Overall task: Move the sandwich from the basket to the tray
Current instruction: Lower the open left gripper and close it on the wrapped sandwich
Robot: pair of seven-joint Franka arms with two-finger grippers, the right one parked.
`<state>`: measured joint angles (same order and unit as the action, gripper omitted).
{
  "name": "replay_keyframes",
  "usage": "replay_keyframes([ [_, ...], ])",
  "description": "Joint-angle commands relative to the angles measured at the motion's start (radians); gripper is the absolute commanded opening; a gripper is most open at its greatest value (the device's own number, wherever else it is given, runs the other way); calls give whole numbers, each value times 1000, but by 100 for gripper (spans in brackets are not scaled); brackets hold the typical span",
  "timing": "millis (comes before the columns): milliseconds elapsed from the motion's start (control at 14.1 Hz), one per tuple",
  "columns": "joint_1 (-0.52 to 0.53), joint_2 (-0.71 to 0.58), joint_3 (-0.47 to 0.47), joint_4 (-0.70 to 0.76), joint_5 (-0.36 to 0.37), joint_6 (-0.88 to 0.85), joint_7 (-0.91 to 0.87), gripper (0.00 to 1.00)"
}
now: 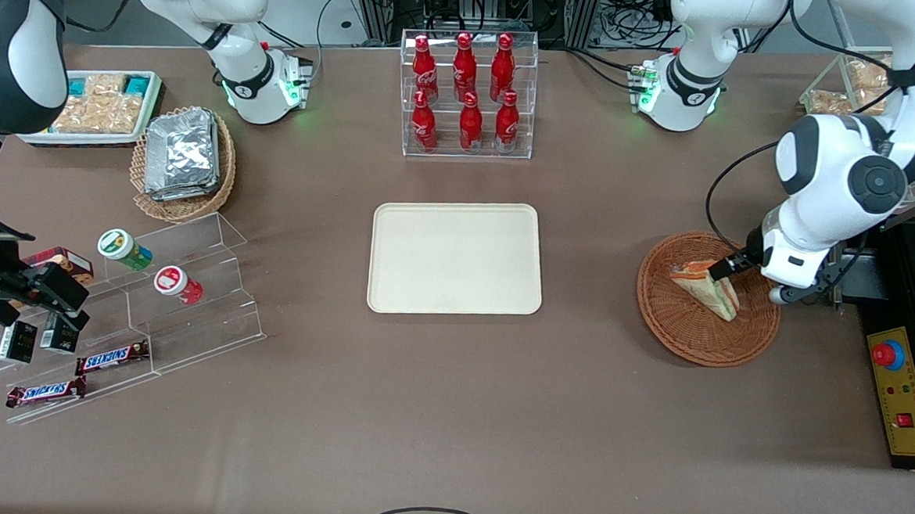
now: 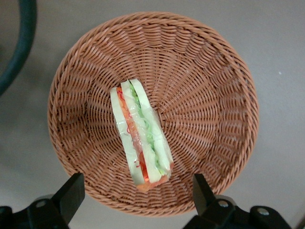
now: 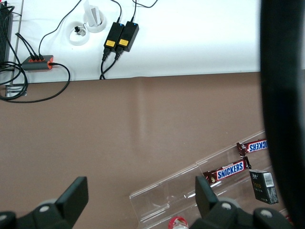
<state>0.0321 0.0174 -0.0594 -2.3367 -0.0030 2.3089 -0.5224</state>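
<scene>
The sandwich point(image 1: 708, 290) is a triangular wedge of pale bread with orange-red and green filling. It lies in the round reddish-brown wicker basket point(image 1: 688, 332) toward the working arm's end of the table. In the left wrist view the sandwich point(image 2: 140, 136) lies on its side in the middle of the basket point(image 2: 205, 95). My left gripper point(image 1: 727, 265) hovers just above the basket, open and empty, with its black fingers point(image 2: 74, 188) spread wide on either side of the sandwich's broad end. The cream-beige tray point(image 1: 456, 257) lies bare at the table's middle.
A clear rack of red bottles point(image 1: 467, 93) stands farther from the camera than the tray. A black control box with a red button point(image 1: 901, 390) sits beside the basket at the table's edge. A tan basket of foil packs point(image 1: 183, 160) and an acrylic snack stand point(image 1: 150, 303) lie toward the parked arm's end.
</scene>
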Motion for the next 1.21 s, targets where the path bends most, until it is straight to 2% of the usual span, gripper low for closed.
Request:
replay_keyframes([
  [0, -11, 19, 4, -38, 0, 79, -102, 100],
  [355, -24, 96, 4, -39, 1, 141, -205, 100],
  [781, -31, 168, 6, -50, 1, 216, -226, 99],
  [852, -31, 174, 6, -50, 0, 230, -226, 84],
  [994, -29, 174, 7, -52, 1, 234, -226, 23],
  [1065, -28, 174, 7, -52, 1, 234, -226, 0],
  [1135, -26, 173, 7, -50, 4, 234, -220, 0],
])
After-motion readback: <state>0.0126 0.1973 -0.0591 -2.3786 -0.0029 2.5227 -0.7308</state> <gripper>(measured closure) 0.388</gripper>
